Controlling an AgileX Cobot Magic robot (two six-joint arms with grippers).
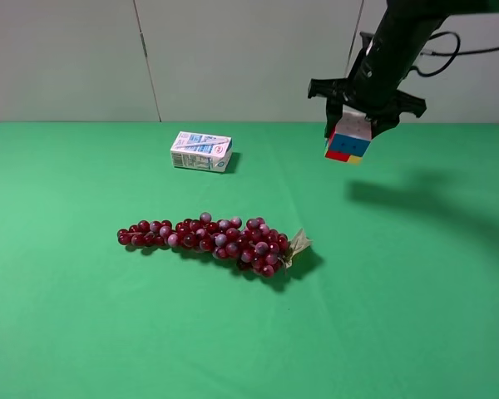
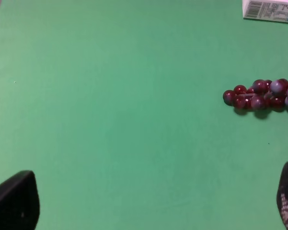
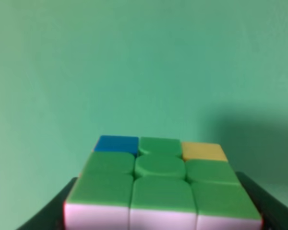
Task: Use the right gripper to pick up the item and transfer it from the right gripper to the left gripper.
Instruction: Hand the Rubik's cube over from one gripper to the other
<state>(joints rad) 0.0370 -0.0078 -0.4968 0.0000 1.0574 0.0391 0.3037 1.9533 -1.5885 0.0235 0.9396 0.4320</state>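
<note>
Two grippers, one cube: my right gripper (image 1: pixel 354 126) is clamped on the puzzle cube (image 1: pixel 348 145), fingers closed against its sides. The cube hangs in the air over the far right of the green tabletop (image 1: pixel 83 332), well clear of it, with a shadow on the cloth nearby. Pick-up looks done, so I judge this as the carry toward the handover. My left gripper (image 2: pixel 151 203) is spread wide and empty, hovering over bare cloth near the grape bunch (image 1: pixel 216 241); the high camera does not show it. The next move calls for bringing both grippers together in mid-air, offering free cube faces, with the left closing before the right lets go. Surface is flat green cloth, with the grapes mid-table and a white-blue carton (image 1: pixel 201 151) further back, both well apart from the cube. Pale wall panels (image 1: pixel 233 58) stand behind.
</note>
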